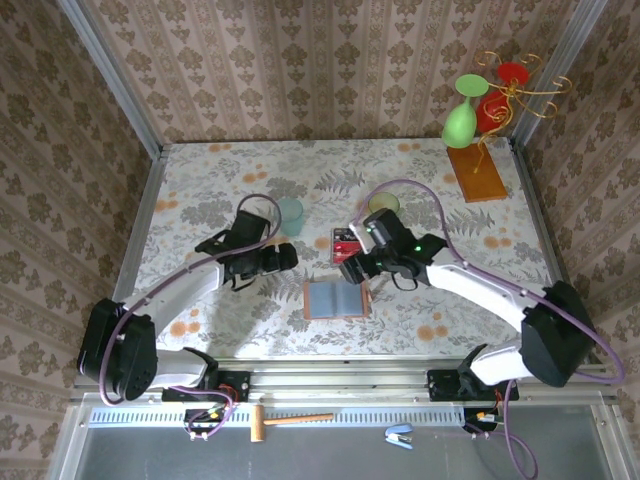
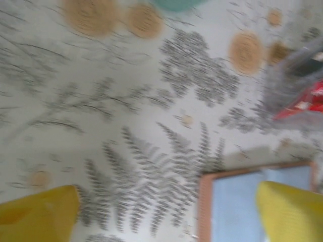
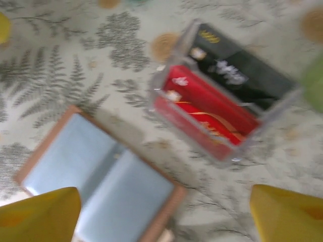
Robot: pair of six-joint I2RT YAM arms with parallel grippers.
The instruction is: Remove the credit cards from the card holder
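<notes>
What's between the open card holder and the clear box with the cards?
Nothing; bare stretch. The right wrist view has plain fern-print tablecloth between the card holder and the clear box holding the credit cards; they lie apart.

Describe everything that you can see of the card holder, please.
The card holder is a small bifold wallet, lying open and flat on the flowered table, toward its near edge. The rim looks like tan-brown leather; the two inner halves are grey-blue, with a fold between them. No card shows in it. It lies close to a clear box but seems apart from it.
</notes>
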